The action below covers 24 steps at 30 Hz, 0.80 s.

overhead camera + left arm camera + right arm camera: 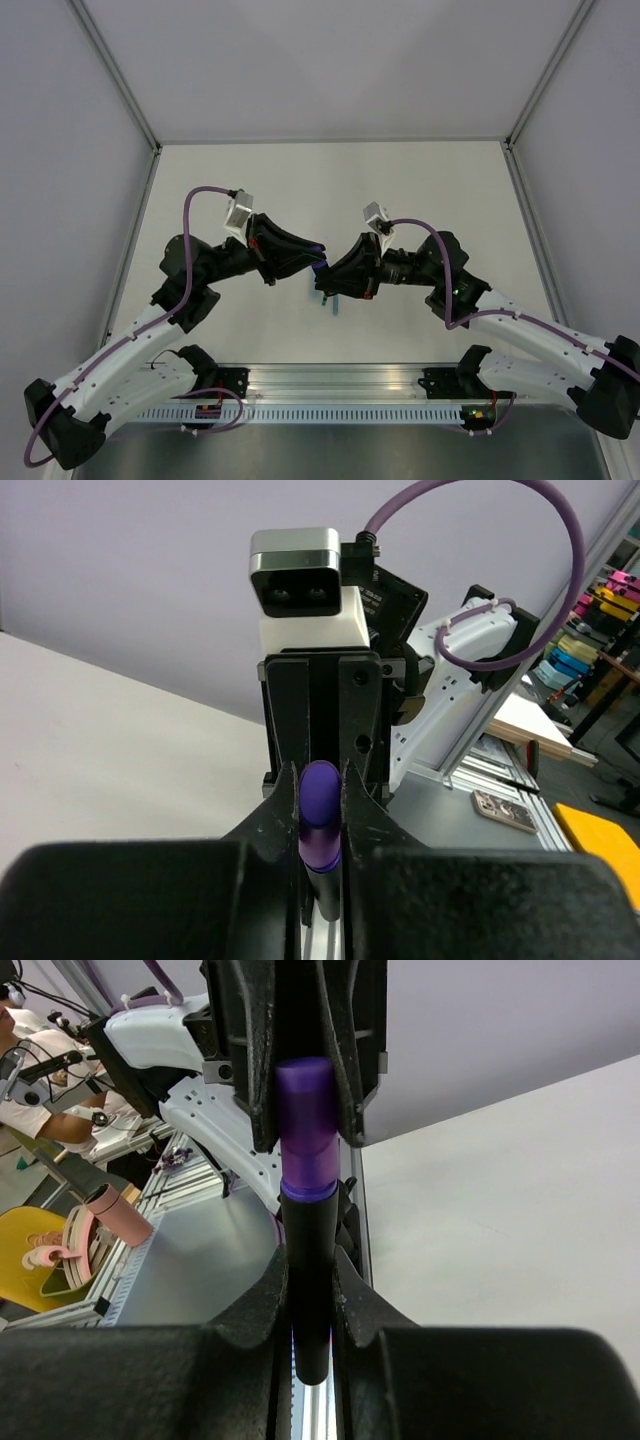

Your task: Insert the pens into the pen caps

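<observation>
Now the right gripper [310, 1260] clamps the stubby black marker [308, 1300] barrel; the left gripper [320, 778] pinches its short purple plastic cap [305, 1125].

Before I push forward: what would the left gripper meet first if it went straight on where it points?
The right gripper, facing it tip to tip. Both hold the marker between them, so there looks to be hardly any gap, though depth is hard to judge.

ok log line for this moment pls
left jaws: shut on cap | right jaws: shut on marker | cap: on marker end | where: held over table | step: capping
</observation>
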Motion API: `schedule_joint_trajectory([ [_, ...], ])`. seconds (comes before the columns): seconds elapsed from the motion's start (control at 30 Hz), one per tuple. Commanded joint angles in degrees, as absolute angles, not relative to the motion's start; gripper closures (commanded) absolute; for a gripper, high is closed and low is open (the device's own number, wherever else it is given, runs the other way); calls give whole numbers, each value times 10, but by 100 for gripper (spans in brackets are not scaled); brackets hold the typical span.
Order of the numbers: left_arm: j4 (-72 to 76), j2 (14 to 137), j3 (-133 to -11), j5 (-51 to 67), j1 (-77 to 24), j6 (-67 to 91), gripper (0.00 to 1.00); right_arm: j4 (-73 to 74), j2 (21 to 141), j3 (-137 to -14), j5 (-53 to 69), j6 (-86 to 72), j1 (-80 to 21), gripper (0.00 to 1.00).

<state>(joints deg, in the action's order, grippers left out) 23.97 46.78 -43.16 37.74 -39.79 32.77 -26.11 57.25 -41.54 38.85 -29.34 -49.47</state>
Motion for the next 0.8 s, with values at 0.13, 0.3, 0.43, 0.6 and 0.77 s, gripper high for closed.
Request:
schedule_joint_trajectory([
  [0.13,417,495,-334,469,-399,426,98,-306,563,-430,364,-294,-498,100],
  [0.3,469,490,-294,487,-399,437,98,-261,584,-517,356,-261,-498,100],
  [0.43,472,481,-278,499,-399,448,98,-248,596,-569,339,-243,-489,100],
  [0.6,461,460,-258,489,-400,445,98,-244,617,-613,309,-227,-483,100],
  [0.77,459,451,-240,496,-399,436,98,-246,648,-663,307,-224,-478,100],
])
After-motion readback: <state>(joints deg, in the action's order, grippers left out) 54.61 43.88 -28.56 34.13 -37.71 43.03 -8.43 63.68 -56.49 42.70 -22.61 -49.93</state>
